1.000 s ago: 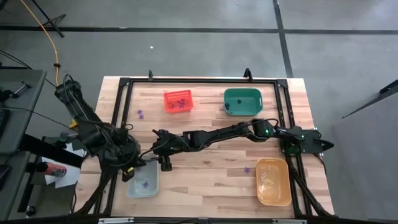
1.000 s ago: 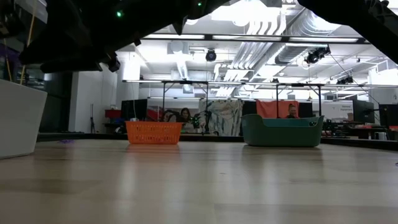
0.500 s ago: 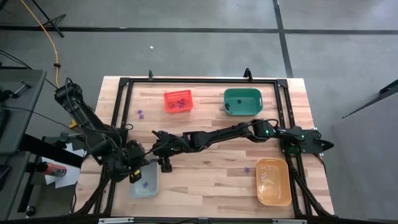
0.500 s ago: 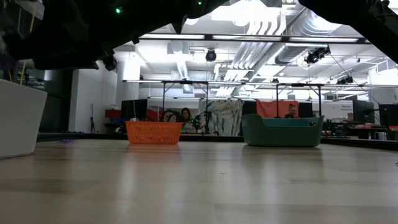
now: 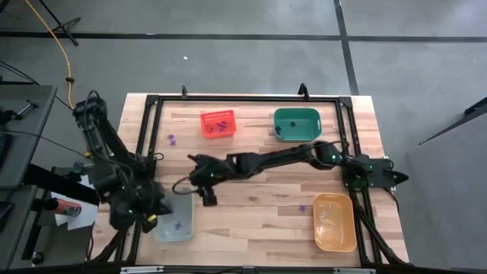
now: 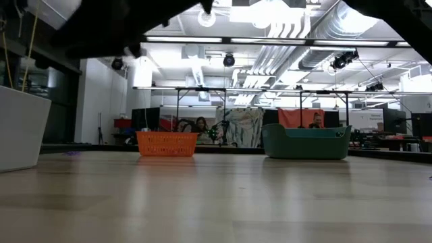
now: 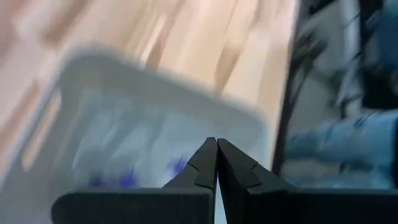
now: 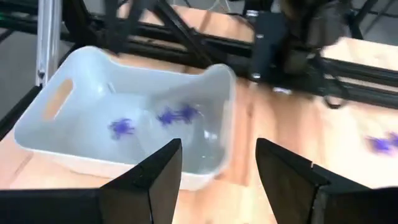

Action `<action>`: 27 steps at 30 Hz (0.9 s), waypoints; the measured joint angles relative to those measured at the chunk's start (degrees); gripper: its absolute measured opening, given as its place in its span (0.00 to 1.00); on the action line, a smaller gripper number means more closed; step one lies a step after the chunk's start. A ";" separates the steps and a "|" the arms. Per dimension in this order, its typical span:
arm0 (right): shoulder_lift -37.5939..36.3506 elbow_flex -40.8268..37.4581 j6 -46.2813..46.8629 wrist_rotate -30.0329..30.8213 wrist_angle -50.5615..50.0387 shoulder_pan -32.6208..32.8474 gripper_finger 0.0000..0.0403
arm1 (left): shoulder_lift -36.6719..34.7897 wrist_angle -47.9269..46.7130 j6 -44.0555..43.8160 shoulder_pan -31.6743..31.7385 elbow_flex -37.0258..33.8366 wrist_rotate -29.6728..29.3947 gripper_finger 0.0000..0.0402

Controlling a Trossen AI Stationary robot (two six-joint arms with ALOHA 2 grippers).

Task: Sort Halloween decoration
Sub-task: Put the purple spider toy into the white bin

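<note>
The right tool (image 5: 204,199) hangs with its fingers spread and empty beside the clear plastic bin (image 8: 124,118), where tiny purple spiky trinkets (image 8: 177,115) already lie, while the left tool (image 7: 216,163), pinched closed on nothing, sits over that bin's outer edge. More trinkets wait on the wooden table (image 5: 259,217) — one loose purple trinket (image 5: 301,206) near the orange bin (image 5: 335,222). I'd swing the right tool there, drop straight over it and close low — it's small enough to skid.

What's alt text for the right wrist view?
The open right gripper faces a clear bin holding purple trinkets. The bin sits on the wooden table, with another purple trinket lying outside it.
</note>
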 joint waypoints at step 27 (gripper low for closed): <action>-36.13 -40.77 15.01 0.81 -29.42 1.12 0.50 | -12.84 35.55 63.06 43.81 -8.35 13.59 0.00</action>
